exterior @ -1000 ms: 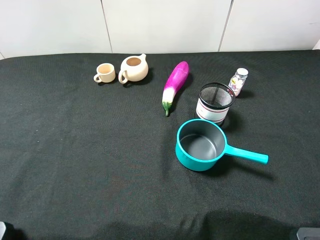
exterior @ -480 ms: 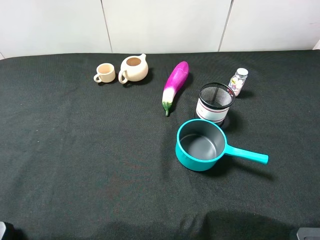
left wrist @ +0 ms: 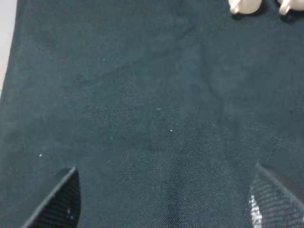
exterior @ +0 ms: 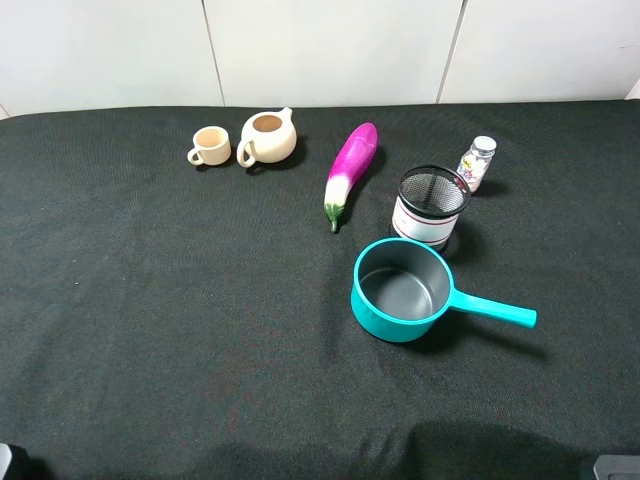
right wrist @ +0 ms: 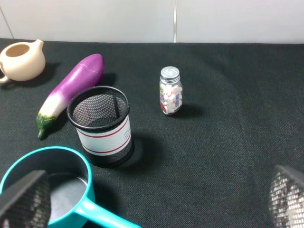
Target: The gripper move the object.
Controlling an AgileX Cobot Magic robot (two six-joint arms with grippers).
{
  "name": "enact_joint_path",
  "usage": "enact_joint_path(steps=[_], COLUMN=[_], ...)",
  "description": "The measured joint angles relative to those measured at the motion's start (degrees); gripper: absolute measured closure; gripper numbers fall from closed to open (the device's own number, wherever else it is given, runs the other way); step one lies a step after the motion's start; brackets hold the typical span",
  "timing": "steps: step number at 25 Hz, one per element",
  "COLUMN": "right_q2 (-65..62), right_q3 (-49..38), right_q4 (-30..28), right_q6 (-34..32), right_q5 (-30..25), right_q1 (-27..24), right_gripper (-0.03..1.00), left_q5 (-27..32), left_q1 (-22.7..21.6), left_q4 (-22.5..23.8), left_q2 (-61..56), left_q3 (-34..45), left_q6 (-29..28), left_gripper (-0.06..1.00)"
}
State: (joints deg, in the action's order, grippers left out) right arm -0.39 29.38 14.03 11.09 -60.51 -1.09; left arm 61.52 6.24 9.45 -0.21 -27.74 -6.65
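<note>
Presently the cup (exterior: 210, 146) stood untouched at the far left of the black cloth (exterior: 180, 300), just beside the pitcher (exterior: 268, 137). Left gripper (left wrist: 164, 202) hung well short of it, jaws spread wide and empty, presumably readied for approach.

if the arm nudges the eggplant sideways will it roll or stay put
The eggplant looks rounded and smooth, so a side push would probably roll it. Its curved, tapering shape suggests it would swing in an arc. The black cloth may slow it.

Cup (left wrist: 245, 5), pitcher (left wrist: 290, 5) cut off by frame edge.
</note>
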Motion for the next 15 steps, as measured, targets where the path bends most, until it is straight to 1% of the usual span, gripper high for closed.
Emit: enact_joint_path(steps=[4, 6, 15], right_q2=[0.00, 0.00, 0.00], right_q3=[0.00, 0.00, 0.00], right_q4=[0.05, 0.04, 0.04], right_q6=[0.00, 0.00, 0.00], right_q5=[0.00, 0.00, 0.00], right_q1=[0.00, 0.00, 0.00], right_gripper=[0.27, 0.27, 0.27], left_q5=[-0.02, -0.02, -0.06], left_q1=[-5.94, -7.71, -8.12], left_q4=[0.14, 0.14, 0.25], left_q2=[0.00, 0.00, 0.00], left_q3=[0.00, 0.00, 0.00], left_q6=[0.00, 0.00, 0.00], left_gripper=[0.23, 0.23, 0.23])
